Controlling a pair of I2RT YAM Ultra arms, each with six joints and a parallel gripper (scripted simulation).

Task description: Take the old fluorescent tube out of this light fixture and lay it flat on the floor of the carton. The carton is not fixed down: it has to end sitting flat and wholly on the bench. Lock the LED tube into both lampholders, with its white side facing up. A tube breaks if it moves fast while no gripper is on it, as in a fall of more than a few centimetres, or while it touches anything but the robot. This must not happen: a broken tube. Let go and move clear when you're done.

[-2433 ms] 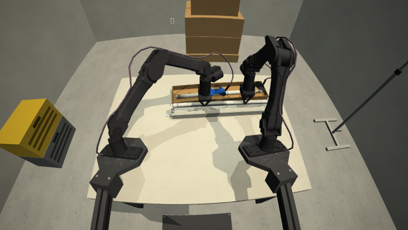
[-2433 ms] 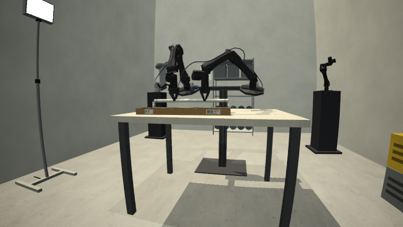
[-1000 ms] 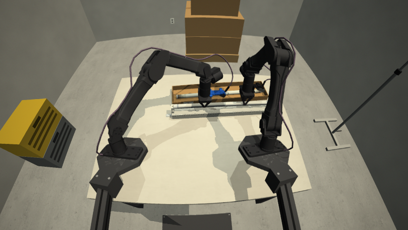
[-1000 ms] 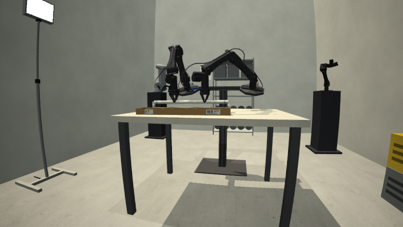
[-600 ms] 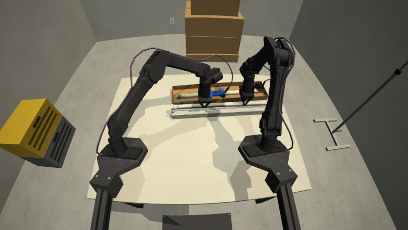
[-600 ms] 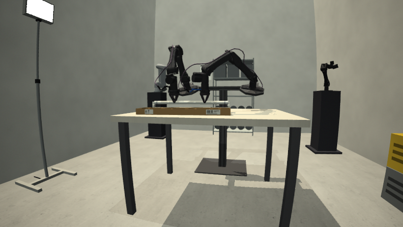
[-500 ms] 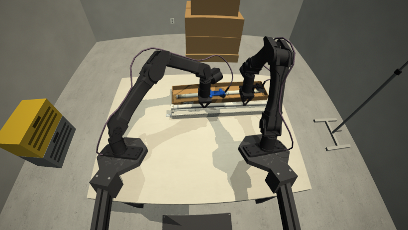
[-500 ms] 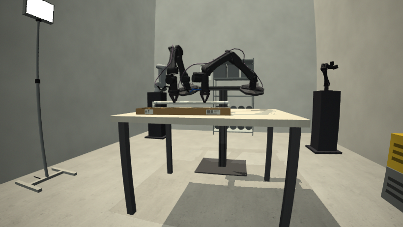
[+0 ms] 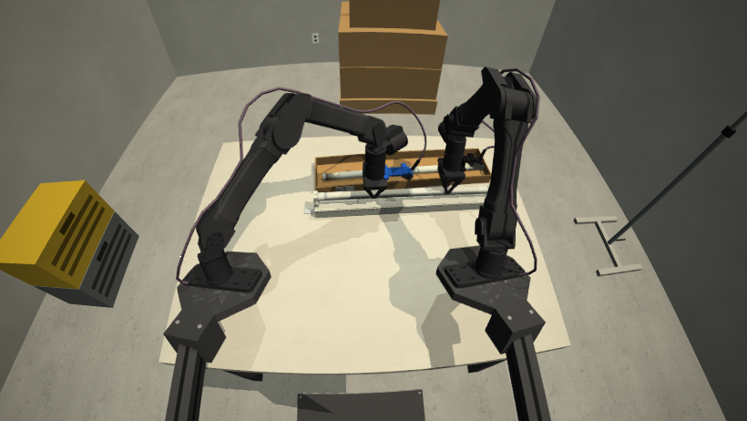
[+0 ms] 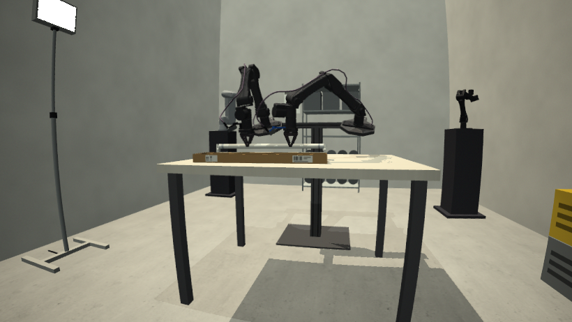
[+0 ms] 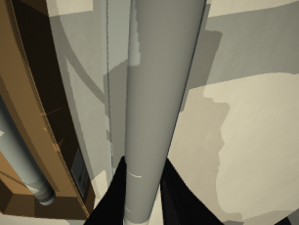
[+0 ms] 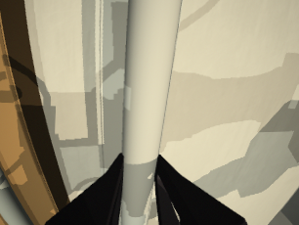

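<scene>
Left gripper (image 9: pixel 373 195) (image 10: pixel 290 145) (image 11: pixel 144 163) and right gripper (image 9: pixel 448 191) (image 10: pixel 247 145) (image 12: pixel 139 159) closed on fixture tube (image 9: pixel 334 195) (image 10: pixel 268 146) (image 11: pixel 156 88) (image 12: pixel 149 88), worktop's (image 9: pixel 323 313) (image 10: pixel 360 173) far edge. Uneven twist could snap it.
</scene>
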